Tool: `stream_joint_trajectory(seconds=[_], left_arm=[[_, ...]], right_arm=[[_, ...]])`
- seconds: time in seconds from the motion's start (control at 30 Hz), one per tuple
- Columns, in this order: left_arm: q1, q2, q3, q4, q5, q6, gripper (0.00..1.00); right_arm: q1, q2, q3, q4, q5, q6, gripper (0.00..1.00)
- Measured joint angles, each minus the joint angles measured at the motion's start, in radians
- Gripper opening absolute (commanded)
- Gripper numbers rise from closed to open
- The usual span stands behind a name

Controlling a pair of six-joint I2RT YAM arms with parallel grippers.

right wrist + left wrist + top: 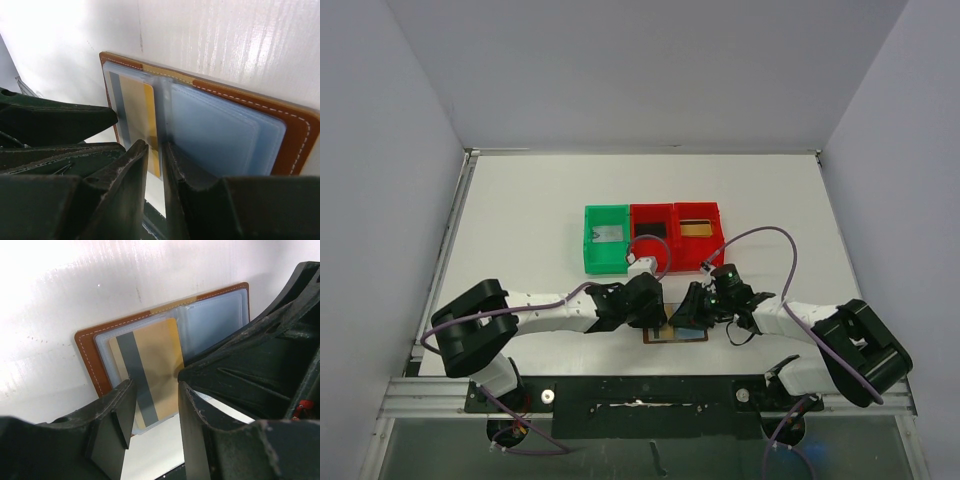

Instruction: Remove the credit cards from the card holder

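Observation:
The brown leather card holder (688, 337) lies open near the table's front edge, between both grippers. In the left wrist view its brown rim (90, 357) frames pale blue sleeves. A gold credit card (152, 352) with a grey stripe sticks partly out of the left sleeve. My left gripper (156, 382) is open, its fingers either side of the card's near end. My right gripper (155, 147) has its jaws almost together, tips on the holder's middle fold (162, 95). The gold card (136, 100) and rim (297, 137) show there too.
A green bin (606, 240) and two red bins (651, 235) (699, 235) stand in a row behind the grippers. The green one holds a pale card, the right red one a gold card (697, 229). The two grippers nearly touch above the holder.

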Motion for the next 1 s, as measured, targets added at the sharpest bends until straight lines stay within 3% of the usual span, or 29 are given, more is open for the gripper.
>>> stream_joint_trajectory(seconds=[0.37,0.6,1.0], left_arm=[[-0.006,-0.003,0.009,-0.032,-0.032,-0.001,0.45],[-0.008,-0.003,0.014,-0.061,-0.042,0.001,0.46],[-0.024,0.020,0.039,-0.140,-0.067,0.019,0.39]], right_arm=[[0.000,0.013,0.001,0.012,0.003,-0.002,0.02],[0.000,0.012,0.001,0.008,0.006,-0.002,0.01],[-0.004,-0.039,0.003,-0.065,0.048,-0.012,0.00]])
